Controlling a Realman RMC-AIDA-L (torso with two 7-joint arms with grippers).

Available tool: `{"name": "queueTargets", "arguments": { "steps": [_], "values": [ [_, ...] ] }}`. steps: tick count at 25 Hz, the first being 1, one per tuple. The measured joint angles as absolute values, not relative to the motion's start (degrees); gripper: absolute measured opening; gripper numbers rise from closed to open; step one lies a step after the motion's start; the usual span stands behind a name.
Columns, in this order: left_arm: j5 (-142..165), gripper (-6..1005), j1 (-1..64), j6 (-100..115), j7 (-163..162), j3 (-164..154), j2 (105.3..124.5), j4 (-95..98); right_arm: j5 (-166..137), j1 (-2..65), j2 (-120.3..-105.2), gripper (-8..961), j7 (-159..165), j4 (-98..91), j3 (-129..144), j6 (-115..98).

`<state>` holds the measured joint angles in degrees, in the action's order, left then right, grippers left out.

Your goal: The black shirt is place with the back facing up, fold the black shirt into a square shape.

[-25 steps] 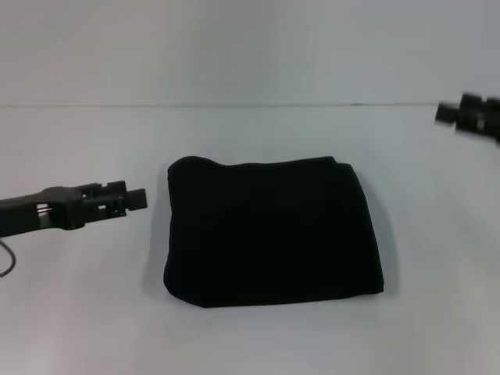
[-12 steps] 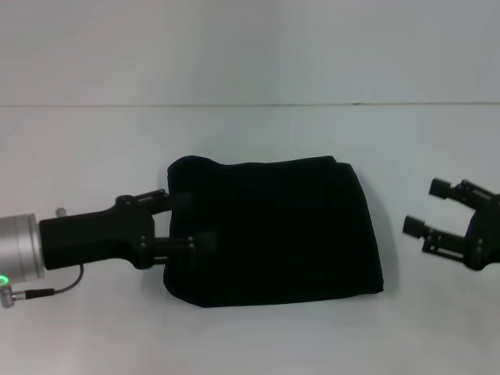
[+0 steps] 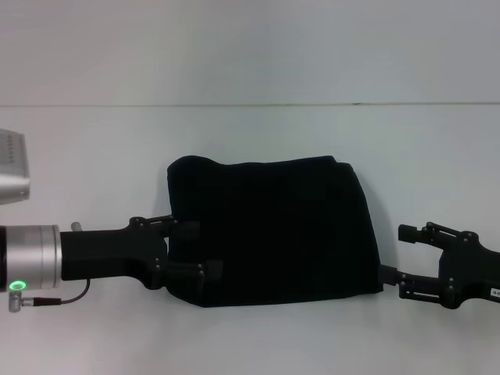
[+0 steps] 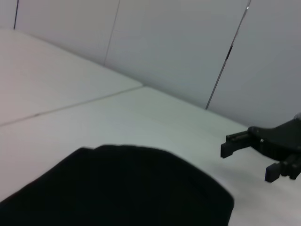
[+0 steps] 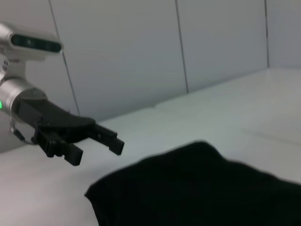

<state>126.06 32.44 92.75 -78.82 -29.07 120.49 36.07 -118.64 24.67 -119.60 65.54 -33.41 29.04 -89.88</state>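
black shirt is seen folded roughly square on white table; left gripper is spread open at its left edge; right gripper is spread open at its right edge

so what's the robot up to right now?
It is working on the black shirt, which lies on the white table already folded into a rough square. The left gripper is open at the shirt's left edge, fingers at the fabric. The right gripper is open at the right edge, near the front corner. Neither is gripping the shirt yet.
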Motion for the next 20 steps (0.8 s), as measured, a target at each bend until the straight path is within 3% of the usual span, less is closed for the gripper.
{"name": "queueTargets", "arguments": {
  "steps": [20],
  "values": [
    [127.2,904,33.3,86.6,-80.2,-32.4,121.03,36.8,-119.7,27.2,-119.71,882,67.7,-33.3,32.4,-86.0]
  ]
}}
